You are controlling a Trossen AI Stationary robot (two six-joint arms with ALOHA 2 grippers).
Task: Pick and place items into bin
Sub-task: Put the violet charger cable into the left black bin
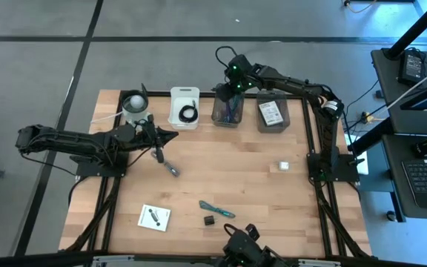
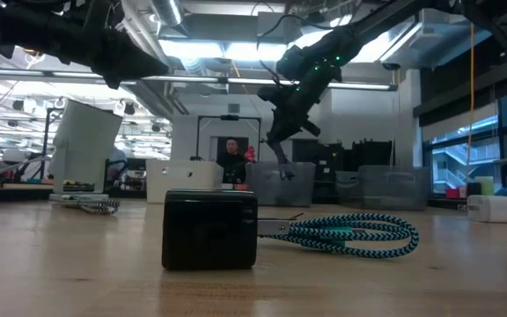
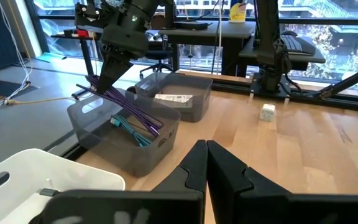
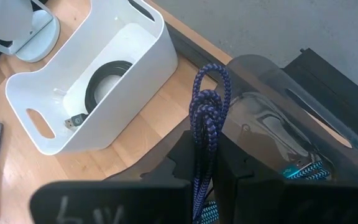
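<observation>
My right gripper (image 1: 230, 90) hangs over the clear bin (image 1: 228, 111) at the table's far edge, shut on the purple strip (image 3: 129, 107). Teal braided cables lie inside that bin. My left gripper (image 1: 170, 136) hovers shut left of centre, touching nothing (image 3: 205, 149). The grey braided cable (image 1: 170, 169), white cube (image 1: 282, 165), teal tie (image 1: 217, 209), tiny black block (image 1: 209, 220) and a white printed card (image 1: 154, 216) lie flat on the table. The black coiled cable (image 1: 189, 113) lies in the white bin (image 1: 184, 95). My right gripper pinches the folded purple strip between its two fingers (image 4: 185, 158), coming from above and pointing down. The looped end (image 4: 207, 93) sticks out past the fingers in the right wrist view. The long strands (image 3: 143, 117) slant down from the gripper into the clear bin.
A second clear bin (image 1: 271, 115) with a white printed card stands right of the first. A white round stand (image 1: 133, 104) sits at the far left corner. Both arm bases stand on the table's left and right edges. Open wood lies in the middle (image 1: 228, 159).
</observation>
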